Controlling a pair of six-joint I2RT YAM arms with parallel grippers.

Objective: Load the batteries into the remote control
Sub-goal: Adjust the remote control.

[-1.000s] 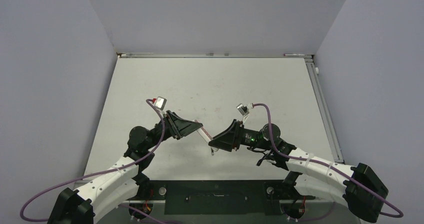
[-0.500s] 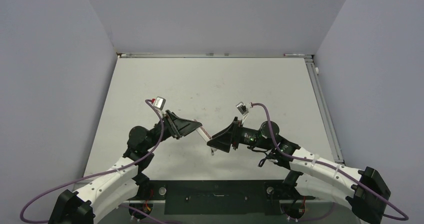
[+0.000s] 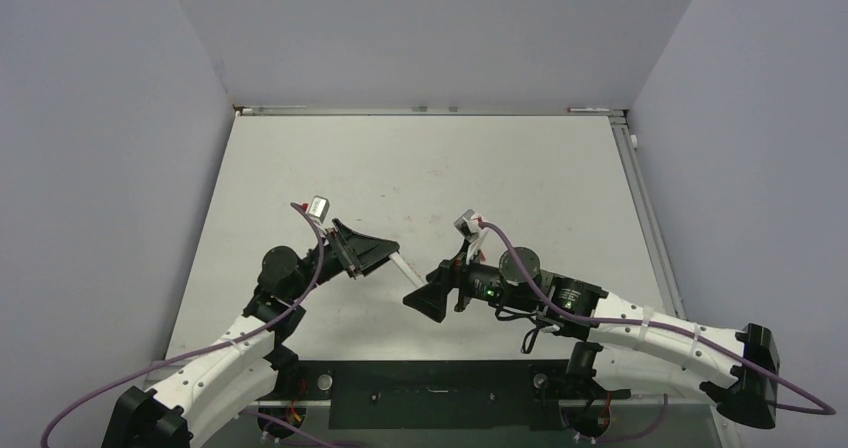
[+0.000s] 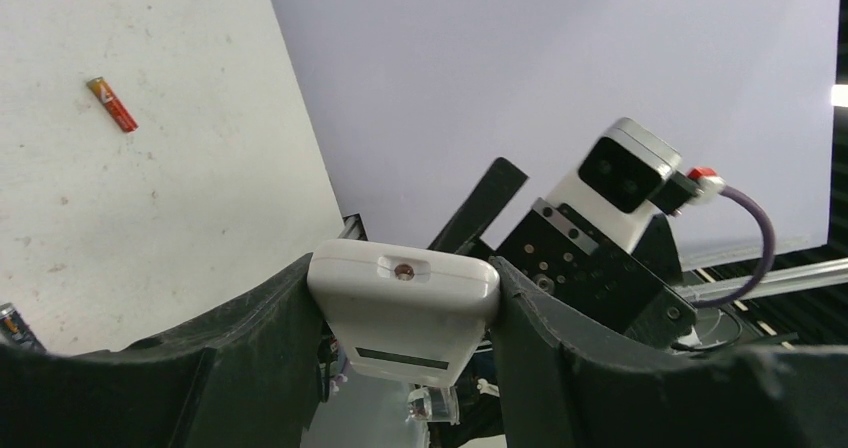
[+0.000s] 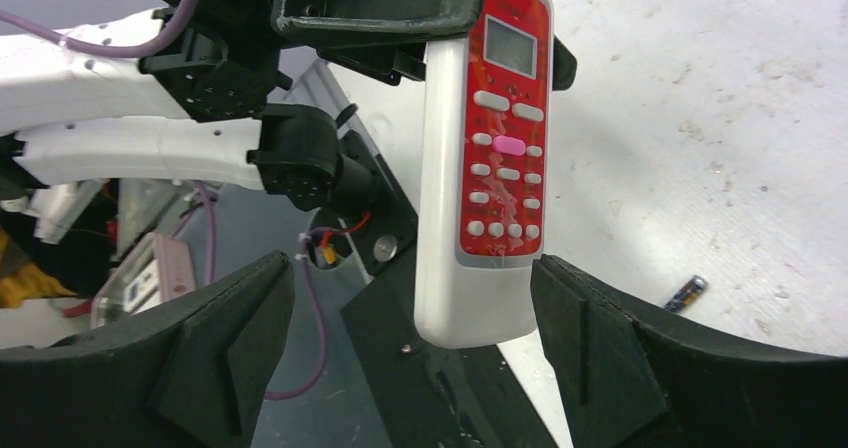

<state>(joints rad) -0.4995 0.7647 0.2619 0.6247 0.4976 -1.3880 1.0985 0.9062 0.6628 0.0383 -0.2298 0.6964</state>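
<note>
The left claw (image 3: 388, 255) is clamped on one end of the remote (image 5: 492, 158), holding it off the table (image 5: 720, 88). The right claw (image 5: 412, 313) gapes wide, its fingers (image 5: 235, 343) flanking the free end without touching. The remote is white with a red button face. A dark battery (image 5: 686, 293) and a red battery (image 4: 112, 104) lie on the table.

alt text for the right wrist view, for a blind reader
A white remote control with a red button panel, gripped at its screen end by the left gripper, hangs inside the open right gripper. One battery lies on the table.
</note>
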